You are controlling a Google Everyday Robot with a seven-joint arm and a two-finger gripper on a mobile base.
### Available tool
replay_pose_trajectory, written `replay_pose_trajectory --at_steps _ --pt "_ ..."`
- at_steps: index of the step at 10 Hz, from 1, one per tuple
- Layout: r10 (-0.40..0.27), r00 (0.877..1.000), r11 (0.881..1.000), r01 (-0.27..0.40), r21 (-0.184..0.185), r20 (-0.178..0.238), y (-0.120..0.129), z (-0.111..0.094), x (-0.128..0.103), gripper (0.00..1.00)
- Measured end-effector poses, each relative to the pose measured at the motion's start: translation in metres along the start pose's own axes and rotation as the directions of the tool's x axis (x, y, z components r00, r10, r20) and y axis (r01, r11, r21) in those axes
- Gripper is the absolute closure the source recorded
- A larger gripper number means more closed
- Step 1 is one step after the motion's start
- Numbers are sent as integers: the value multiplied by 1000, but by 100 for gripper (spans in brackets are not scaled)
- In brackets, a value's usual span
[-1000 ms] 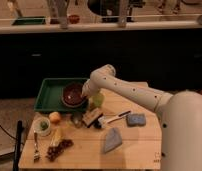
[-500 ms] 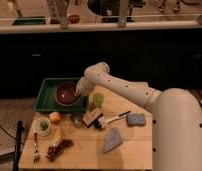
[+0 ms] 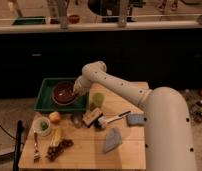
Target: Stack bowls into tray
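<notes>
The bowl [image 3: 62, 92] lies inside the green tray [image 3: 43, 103] at the back left of the table [image 3: 84, 150]. The gripper [image 3: 74, 93] sits at the bowl's right rim, inside the tray. Its grip cannot be made out.

On the wooden table [image 3: 84, 156], a small green cup [image 3: 98, 99] is standing at 4 o'clock from the gripper [image 3: 75, 93]. An orange fruit [image 3: 55, 117] is sitting at the cup's 8 o'clock, with a white dish [image 3: 43, 125] of green contents lying at the fruit's 8. A white-handled brush [image 3: 113, 119] is lying at the cup's 5, a blue sponge [image 3: 135, 119] is resting at the brush's 3, and a grey cloth [image 3: 112, 141] is lying at its 6.
</notes>
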Motion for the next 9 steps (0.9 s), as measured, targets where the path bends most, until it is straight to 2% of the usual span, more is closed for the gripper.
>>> replay_pose_trajectory --at_steps 6,9 --pt "22 1000 1000 -22 6 4 0 15 10 100" --pt "14 1000 1000 -14 9 21 -4 23 10 100"
